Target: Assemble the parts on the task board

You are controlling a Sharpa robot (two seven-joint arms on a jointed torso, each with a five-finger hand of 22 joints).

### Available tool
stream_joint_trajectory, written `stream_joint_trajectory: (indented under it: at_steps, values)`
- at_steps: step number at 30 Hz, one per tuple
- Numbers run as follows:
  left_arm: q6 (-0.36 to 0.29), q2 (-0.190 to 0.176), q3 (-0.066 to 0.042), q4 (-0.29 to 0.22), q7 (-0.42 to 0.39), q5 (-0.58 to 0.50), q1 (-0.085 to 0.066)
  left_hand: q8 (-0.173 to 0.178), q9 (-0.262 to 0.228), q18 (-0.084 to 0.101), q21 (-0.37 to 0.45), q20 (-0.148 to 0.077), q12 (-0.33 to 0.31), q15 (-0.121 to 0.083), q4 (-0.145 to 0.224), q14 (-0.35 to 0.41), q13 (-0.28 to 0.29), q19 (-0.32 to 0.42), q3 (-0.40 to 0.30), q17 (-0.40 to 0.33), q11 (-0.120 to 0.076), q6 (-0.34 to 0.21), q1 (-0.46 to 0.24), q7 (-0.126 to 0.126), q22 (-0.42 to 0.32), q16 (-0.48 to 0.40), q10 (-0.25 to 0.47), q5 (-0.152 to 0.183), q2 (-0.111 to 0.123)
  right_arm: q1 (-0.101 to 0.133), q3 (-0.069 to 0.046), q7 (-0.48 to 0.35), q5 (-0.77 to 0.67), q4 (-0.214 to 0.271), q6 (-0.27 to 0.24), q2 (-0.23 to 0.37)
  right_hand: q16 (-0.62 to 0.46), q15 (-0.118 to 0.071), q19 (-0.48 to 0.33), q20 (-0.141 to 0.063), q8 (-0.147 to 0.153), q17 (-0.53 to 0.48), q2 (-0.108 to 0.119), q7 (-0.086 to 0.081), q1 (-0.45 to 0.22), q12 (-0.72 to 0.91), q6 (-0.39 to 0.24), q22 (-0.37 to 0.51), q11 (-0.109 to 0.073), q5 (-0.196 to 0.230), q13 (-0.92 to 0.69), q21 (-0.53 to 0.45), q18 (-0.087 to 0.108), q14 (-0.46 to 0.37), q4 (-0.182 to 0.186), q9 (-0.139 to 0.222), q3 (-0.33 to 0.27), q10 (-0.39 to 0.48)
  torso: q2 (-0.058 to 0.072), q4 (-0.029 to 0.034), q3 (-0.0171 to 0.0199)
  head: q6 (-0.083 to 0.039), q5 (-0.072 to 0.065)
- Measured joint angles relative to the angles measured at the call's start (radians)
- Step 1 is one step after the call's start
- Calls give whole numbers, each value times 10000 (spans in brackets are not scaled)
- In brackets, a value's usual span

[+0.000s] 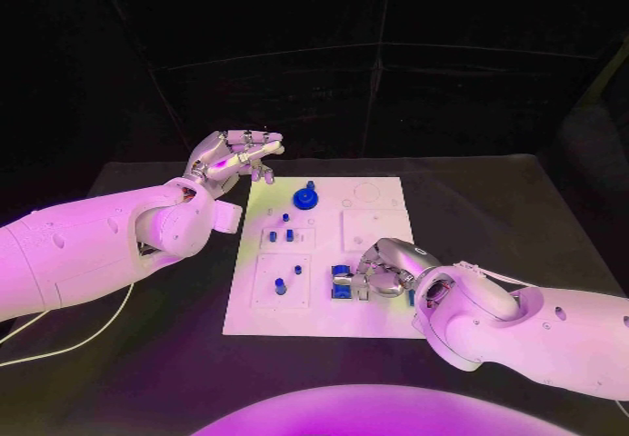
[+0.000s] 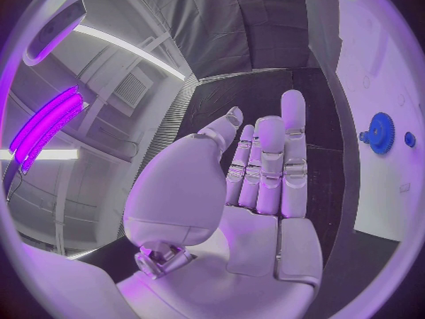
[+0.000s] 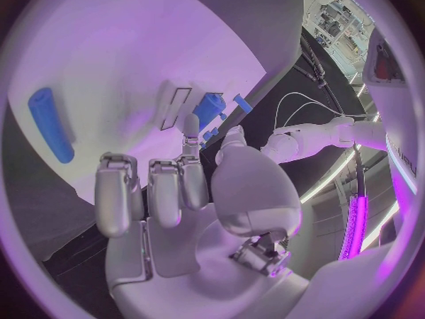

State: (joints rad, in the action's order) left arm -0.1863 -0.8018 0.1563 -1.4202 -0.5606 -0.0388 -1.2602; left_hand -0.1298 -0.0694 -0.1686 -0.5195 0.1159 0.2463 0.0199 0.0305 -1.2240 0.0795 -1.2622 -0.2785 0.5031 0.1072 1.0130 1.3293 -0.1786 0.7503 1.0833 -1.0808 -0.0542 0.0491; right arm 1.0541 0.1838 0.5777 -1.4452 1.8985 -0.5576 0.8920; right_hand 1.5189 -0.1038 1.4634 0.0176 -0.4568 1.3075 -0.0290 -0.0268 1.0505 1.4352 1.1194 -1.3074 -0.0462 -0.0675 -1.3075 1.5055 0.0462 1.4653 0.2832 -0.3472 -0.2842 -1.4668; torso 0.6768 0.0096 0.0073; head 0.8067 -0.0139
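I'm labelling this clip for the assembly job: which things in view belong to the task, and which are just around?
Belongs to the job:
- task board
- blue gear
- small blue pegs
- blue blocks under the right hand
- left hand, holding nothing

Just around:
- black table
- white cable

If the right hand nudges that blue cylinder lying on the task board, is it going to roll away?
Probably. The blue cylinder lies on its side on the smooth white task board, so a sideways nudge likely rolls it. It looks rigid and light, and may slip from the right hand.
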Motion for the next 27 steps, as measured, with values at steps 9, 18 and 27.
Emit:
stream_joint_trajectory:
  at_steps: [9, 18, 27]
  values:
    - [26, -18, 0, -9, -1, -14, 0, 0, 0, 1, 0, 0, 0, 0, -1, 0, 1, 0, -1, 0, 0, 0, 0, 0, -9, 0, 0, 0, 0, 0, 0, -23, -85, 127, 19, 30, 0, 1, 0, 0, 0, 0, 137, 33, 2157, 0, -33, 0, 0, -640, -2, 0, 1, -1, -1085, -201, 498, 0, 0, 0, 2, 20, -17]
    - [35, -29, 0, -15, -2, -21, -1, 0, 0, 1, 0, 0, 0, 0, -1, 0, 2, 0, -1, 1, 0, 0, 0, 0, -8, 0, 0, 0, 0, 7, -5, -58, -207, 117, 34, 58, 0, 4, 0, 0, 41, -1, 113, 66, 2990, 17, -66, 0, 1, -521, -52, 0, 0, -1, -1734, -251, 852, 2, 0, -1, 2, 27, -24]
    - [34, -29, 0, -17, -4, -26, -1, 0, 0, 0, 0, 0, -1, 0, -1, 0, 2, 0, -2, 1, 0, 1, 0, 0, -7, 0, -1, 0, 0, 5, -9, -57, -291, -3, 44, -43, 0, 6, 0, 1, 88, -2, 37, 66, 3066, 21, -65, 0, 19, -521, -50, 0, 1, -2, -1766, -252, 883, 20, -1, 11, 0, 22, -25]
